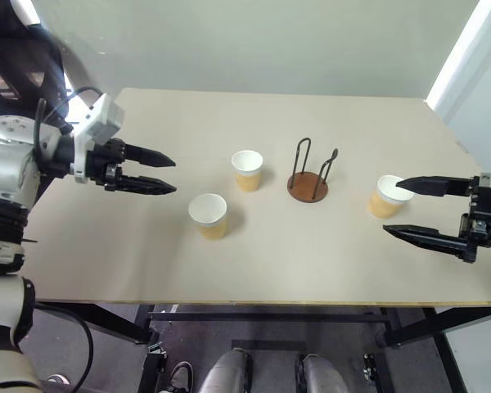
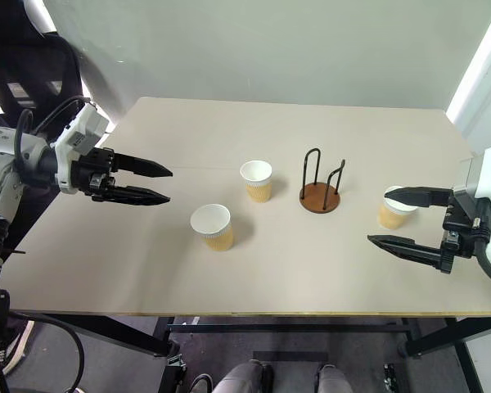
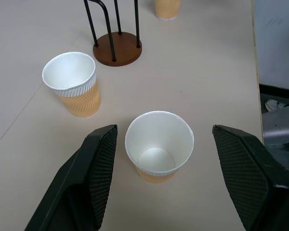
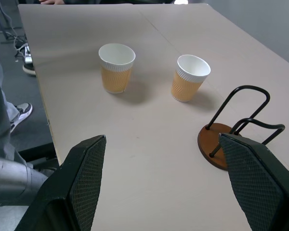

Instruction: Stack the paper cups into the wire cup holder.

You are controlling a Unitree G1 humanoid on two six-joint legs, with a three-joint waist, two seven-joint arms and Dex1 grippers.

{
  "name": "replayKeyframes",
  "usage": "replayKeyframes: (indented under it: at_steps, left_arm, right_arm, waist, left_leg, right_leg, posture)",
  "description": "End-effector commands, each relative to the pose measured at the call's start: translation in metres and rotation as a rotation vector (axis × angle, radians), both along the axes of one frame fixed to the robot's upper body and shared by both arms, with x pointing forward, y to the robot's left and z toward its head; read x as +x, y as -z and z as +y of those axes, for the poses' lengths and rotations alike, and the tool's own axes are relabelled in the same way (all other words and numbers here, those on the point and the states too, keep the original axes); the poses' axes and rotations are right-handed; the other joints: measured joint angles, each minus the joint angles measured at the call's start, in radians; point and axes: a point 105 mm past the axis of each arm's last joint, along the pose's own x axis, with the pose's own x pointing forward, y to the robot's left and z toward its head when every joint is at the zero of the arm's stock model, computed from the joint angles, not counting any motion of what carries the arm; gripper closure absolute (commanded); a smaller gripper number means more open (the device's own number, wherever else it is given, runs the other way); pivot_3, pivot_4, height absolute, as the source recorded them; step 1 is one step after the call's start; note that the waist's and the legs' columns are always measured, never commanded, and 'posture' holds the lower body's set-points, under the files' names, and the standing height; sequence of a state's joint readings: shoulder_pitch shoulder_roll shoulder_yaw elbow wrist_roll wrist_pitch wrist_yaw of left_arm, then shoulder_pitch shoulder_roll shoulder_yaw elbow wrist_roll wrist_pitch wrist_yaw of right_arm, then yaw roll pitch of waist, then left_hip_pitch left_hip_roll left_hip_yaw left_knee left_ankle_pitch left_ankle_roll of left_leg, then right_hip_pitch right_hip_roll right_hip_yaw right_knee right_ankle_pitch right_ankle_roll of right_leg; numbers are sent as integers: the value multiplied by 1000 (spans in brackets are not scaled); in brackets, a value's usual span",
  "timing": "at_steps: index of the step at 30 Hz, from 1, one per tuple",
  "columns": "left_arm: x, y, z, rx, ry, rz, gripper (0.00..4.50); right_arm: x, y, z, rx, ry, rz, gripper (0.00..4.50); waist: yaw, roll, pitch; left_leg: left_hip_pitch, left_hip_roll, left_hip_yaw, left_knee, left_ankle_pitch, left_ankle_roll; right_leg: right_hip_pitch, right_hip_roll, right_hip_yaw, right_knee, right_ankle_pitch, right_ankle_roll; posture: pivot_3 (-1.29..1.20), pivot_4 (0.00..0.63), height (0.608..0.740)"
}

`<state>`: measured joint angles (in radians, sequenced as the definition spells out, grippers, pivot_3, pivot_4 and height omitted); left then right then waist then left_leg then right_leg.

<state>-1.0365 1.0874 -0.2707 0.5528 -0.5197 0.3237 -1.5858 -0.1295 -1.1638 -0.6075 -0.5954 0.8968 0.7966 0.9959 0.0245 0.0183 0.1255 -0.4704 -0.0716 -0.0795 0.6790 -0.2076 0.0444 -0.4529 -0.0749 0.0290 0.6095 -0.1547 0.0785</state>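
Right gripper (image 2: 389, 219), lower right of the frame: jaws spread wide, grasping nothing, with the right cup (image 2: 393, 207) on the table (image 2: 106, 278) just behind its fingertips. Front cup (image 2: 212, 227) stands left of centre. Left gripper (image 2: 167, 186), middle left: released, empty. Farther back, the centre cup (image 2: 257, 180) and the empty holder (image 2: 320, 194) stand side by side, apart.

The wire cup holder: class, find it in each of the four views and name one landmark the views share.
Left eye view: the wire cup holder stands mid-table, between the middle cup and the cup on the right.
Right eye view: mid-table again, right of the middle cup.
Left wrist view: at the top, beyond two cups.
Right wrist view: at the right edge, partly behind a claw finger.
Shared landmark: the middle cup beside it.
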Motion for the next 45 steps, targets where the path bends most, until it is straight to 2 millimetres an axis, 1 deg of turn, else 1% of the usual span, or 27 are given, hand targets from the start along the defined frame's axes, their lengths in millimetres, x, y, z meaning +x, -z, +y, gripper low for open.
replayKeyframes:
  at_steps: [1, 12, 13, 15, 17, 18, 21, 24, 26, 28, 29, 31, 33, 35, 38, 41, 43, 45]
  left_arm:
    - [-6, -12, 5, -12, 15, -39, 1149]
    - [-9, -11, 5, -1, 31, -46, 1149]
    - [-10, -15, 7, 3, 27, -65, 1149]
    - [-12, -32, 12, 1, 12, -123, 1149]
    - [-15, -44, 12, -23, 19, -152, 1149]
    - [-16, -46, 10, -35, 27, -154, 1149]
    - [-12, -36, 7, -16, 37, -119, 1149]
    - [-7, -22, -1, -18, 63, -86, 1149]
    - [-7, -20, -7, -42, 90, -72, 1149]
    - [-8, -19, -12, -56, 108, -65, 1149]
    - [-8, -18, -12, -58, 110, -63, 1149]
    - [-7, -18, -13, -64, 111, -62, 1149]
    - [-8, -19, -16, -68, 121, -68, 1149]
    - [-12, -19, -18, -84, 140, -65, 1149]
    - [-15, -13, -14, -82, 130, -47, 1149]
    - [-17, -9, -13, -77, 125, -38, 1149]
    - [-19, -13, -16, -91, 140, -45, 1149]
    - [-21, -15, -19, -100, 155, -47, 1149]
  right_arm:
    - [-2, -8, 0, -29, 1, -43, 667]
    - [-1, -6, 1, -23, 0, -43, 667]
    - [-2, -7, 0, -20, 1, -45, 667]
    - [-1, -11, 3, 0, -1, -50, 667]
    - [0, -10, 9, 27, 0, -49, 667]
    - [3, -8, 13, 39, 12, -55, 667]
    - [20, -1, 25, 101, 83, -91, 667]
    - [40, 12, 45, 156, 160, -107, 667]
    - [50, 17, 54, 181, 200, -118, 667]
    - [61, 22, 59, 222, 260, -108, 667]
    - [63, 22, 61, 233, 272, -105, 667]
    - [65, 21, 64, 256, 280, -105, 667]
    - [68, 25, 62, 275, 301, -69, 667]
    - [77, 36, 57, 238, 356, -38, 667]
    - [95, 46, 52, 232, 449, 8, 667]
    - [108, 54, 51, 241, 508, 33, 667]
    - [120, 63, 54, 238, 548, 44, 667]
    - [128, 68, 58, 235, 561, 40, 667]
  waist:
    - [0, 0, 0]
    - [0, 0, 0]
    - [0, 0, 0]
    - [-2, 0, 0]
    - [-2, 0, 0]
    - [-2, 0, 0]
    - [-5, 0, 0]
    - [-6, 0, 0]
    - [-6, 1, 0]
    - [-7, 0, 1]
    - [-7, 0, 1]
    - [-6, 0, 1]
    - [-5, 0, 0]
    - [-4, 0, 0]
    - [-6, 0, 0]
    - [-8, 0, 0]
    - [-9, 0, 0]
    - [-8, 0, 0]
  left_leg:
    - [0, 0, 0, 0, 0, 0]
    - [0, 0, 0, 0, 0, 0]
    - [0, 0, 0, 0, 0, 0]
    - [0, 0, 0, -1, 0, 0]
    - [-1, 0, 0, -1, 0, 0]
    - [-1, 0, 0, -1, 0, 0]
    - [1, 0, 0, -2, -1, 1]
    - [2, 0, 0, -3, 0, 3]
    - [3, 1, 0, -4, 3, 5]
    - [2, 1, 0, -5, 8, 12]
    - [2, 1, 0, -5, 8, 11]
    - [1, 0, 0, -5, 8, 11]
    - [0, 0, 0, -5, 7, 10]
    - [0, 0, 0, -5, 6, 7]
    - [1, 0, 0, -5, 6, 6]
    - [1, 0, 0, -8, 8, 4]
    - [1, 1, 0, -11, 11, 2]
    - [1, 1, 0, -14, 13, 1]
  right_leg:
    - [0, 0, 0, 0, 0, 0]
    - [0, 0, 0, 0, 0, 0]
    - [0, 0, 0, 0, 0, 0]
    - [-1, 0, 0, 0, 0, 0]
    - [-1, 0, 0, 0, 0, 0]
    - [-1, 0, 0, 0, 0, 0]
    - [0, 0, 0, 0, 0, 0]
    - [0, 0, 0, 1, 1, 0]
    - [0, 0, -1, 1, 4, 1]
    - [-1, 0, -1, 0, 6, 1]
    - [-1, 0, -1, 0, 6, 1]
    - [-2, 0, 0, 0, 7, 1]
    - [-1, 0, 0, -1, 7, 1]
    - [-1, 0, -1, -1, 7, 1]
    - [-2, 0, 0, -1, 7, 0]
    - [-4, 0, -1, 0, 8, -2]
    - [-5, 0, -1, 0, 9, -3]
    - [-6, 0, -1, 0, 10, -5]
  posture:
    - [0, 150, 740]
    - [0, 150, 740]
    - [0, 150, 740]
    - [0, 150, 740]
    - [0, 150, 740]
    - [0, 150, 740]
    - [0, 150, 740]
    - [0, 150, 740]
    - [0, 150, 740]
    - [0, 150, 740]
    - [0, 150, 740]
    - [0, 150, 740]
    - [0, 150, 740]
    - [0, 150, 740]
    - [0, 150, 740]
    - [0, 150, 740]
    - [0, 150, 740]
    - [0, 150, 740]
